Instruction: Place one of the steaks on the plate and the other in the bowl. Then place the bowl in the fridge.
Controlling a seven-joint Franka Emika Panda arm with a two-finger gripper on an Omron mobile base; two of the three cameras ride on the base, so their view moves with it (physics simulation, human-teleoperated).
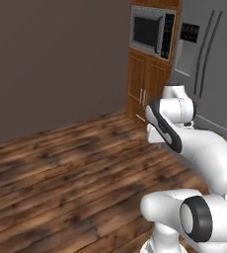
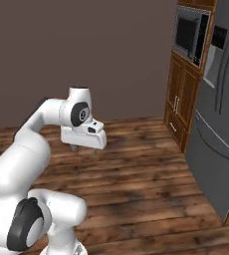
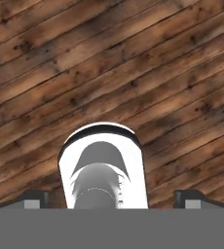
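Note:
The grey fridge (image 1: pixel 209 74) stands at the right with its doors shut; from the other side the fridge (image 2: pixel 221 124) fills the right edge. My gripper (image 2: pixel 84 148) hangs over the wooden floor, well left of the fridge and pointing down. In the hand view the gripper (image 3: pixel 111 199) is open, its fingertips (image 3: pixel 33 197) set far apart with nothing held between them. The steaks, the plate and the bowl are out of view.
A built-in microwave (image 1: pixel 152 32) sits above wooden cabinet doors (image 1: pixel 145 89) just left of the fridge. A bare brown wall (image 2: pixel 86 50) runs behind. Wooden plank floor (image 1: pixel 61 173) spreads to the left and in front.

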